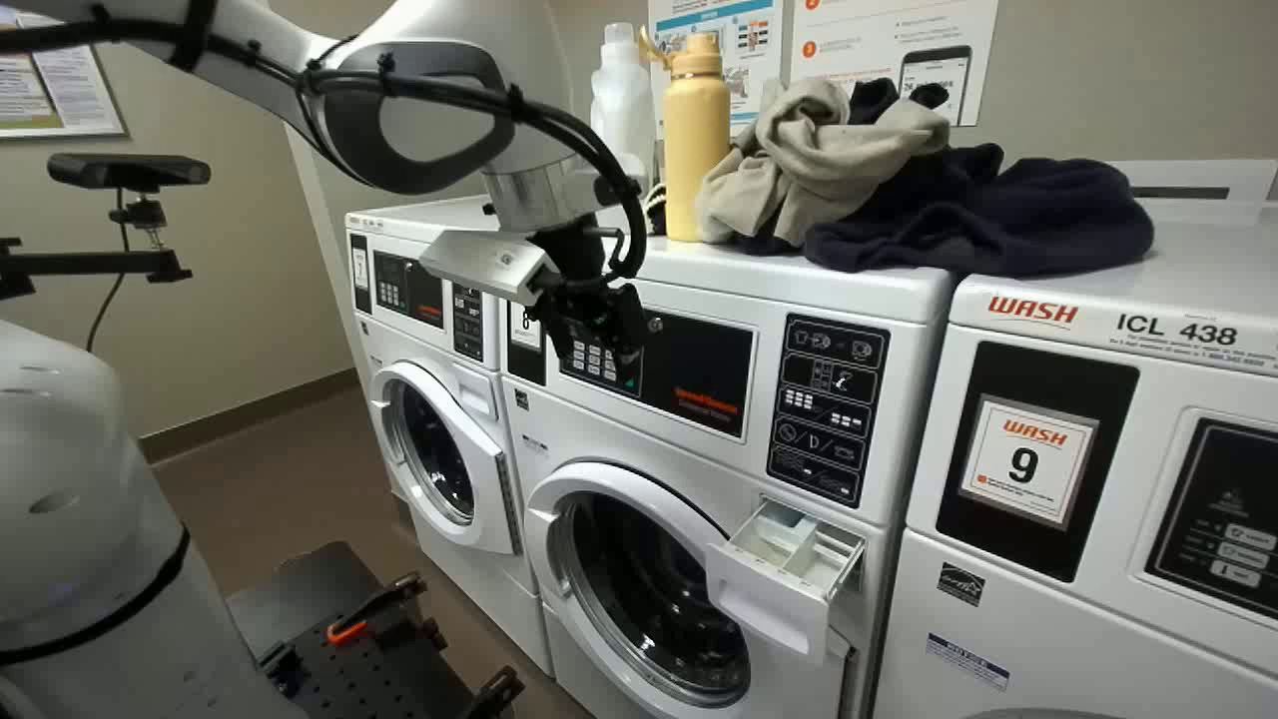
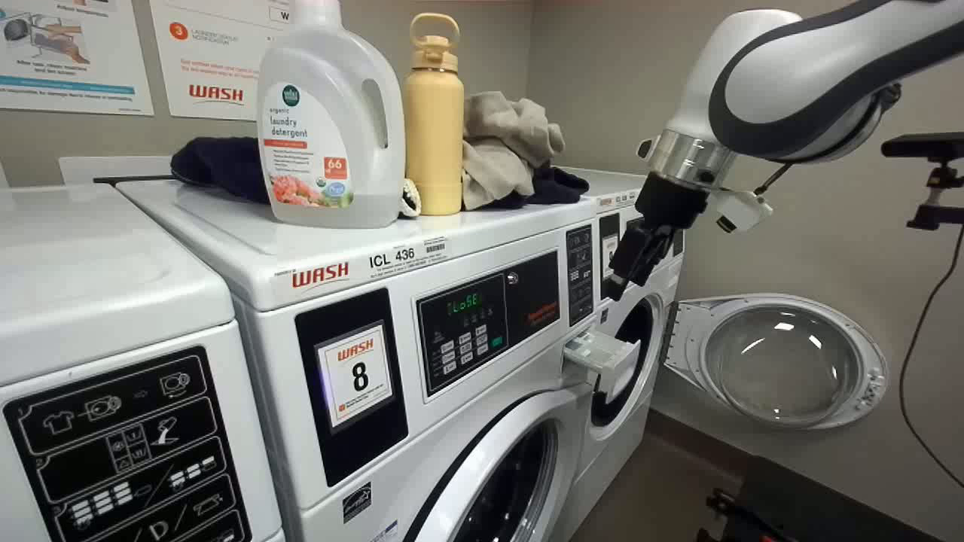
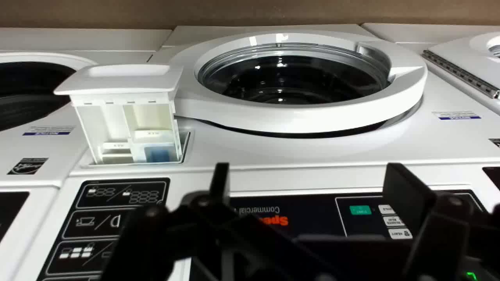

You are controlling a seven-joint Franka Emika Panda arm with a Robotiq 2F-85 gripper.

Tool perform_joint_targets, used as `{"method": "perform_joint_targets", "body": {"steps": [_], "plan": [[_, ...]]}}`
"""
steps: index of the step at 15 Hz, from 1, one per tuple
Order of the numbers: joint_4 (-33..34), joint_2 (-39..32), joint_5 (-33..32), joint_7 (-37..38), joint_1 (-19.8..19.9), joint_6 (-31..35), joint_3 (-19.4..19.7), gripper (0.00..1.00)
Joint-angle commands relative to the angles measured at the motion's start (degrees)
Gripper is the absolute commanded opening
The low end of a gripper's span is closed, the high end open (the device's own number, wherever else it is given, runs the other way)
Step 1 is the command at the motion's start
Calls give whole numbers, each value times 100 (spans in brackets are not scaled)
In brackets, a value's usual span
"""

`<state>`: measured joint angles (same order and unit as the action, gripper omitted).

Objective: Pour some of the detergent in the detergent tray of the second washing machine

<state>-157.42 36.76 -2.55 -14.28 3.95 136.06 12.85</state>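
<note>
The detergent jug [image 2: 331, 113], whitish and translucent with a handle, stands upright on top of the second washing machine [image 2: 489, 414], which carries an "8" sticker. In an exterior view the jug [image 1: 621, 95] is partly hidden by the arm. The detergent tray [image 1: 764, 604] is pulled out of the washer front; its compartments face up. The tray also shows in the wrist view [image 3: 119, 80], left of the fingers, and in an exterior view [image 2: 619, 369]. My gripper [image 1: 621, 340] is open and empty, pointing down in front of the control panel. Its spread fingers show in the wrist view [image 3: 307, 181].
A tan-yellow bottle [image 2: 434, 135] stands right beside the jug. Beige and navy clothes [image 1: 829, 170] lie on the washer tops. An open round door [image 2: 783, 361] sticks out from the neighbouring washer. Washer 9 [image 1: 1028, 459] adjoins. A dark platform with clamps [image 1: 369, 639] sits near the base.
</note>
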Motion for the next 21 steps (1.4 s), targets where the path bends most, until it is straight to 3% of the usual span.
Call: {"method": "perform_joint_targets", "body": {"steps": [1, 5, 9, 14, 21], "plan": [[10, -3, 47, -31, 50, -20, -55, 100], [7, -85, 188, -110, -119, 95, -34, 100], [109, -226, 643, -314, -739, 484, -92, 100], [503, -563, 1002, -452, -1521, 1478, -297, 100], [1134, -1236, 1256, -218, -2118, 3056, -542, 100]]}}
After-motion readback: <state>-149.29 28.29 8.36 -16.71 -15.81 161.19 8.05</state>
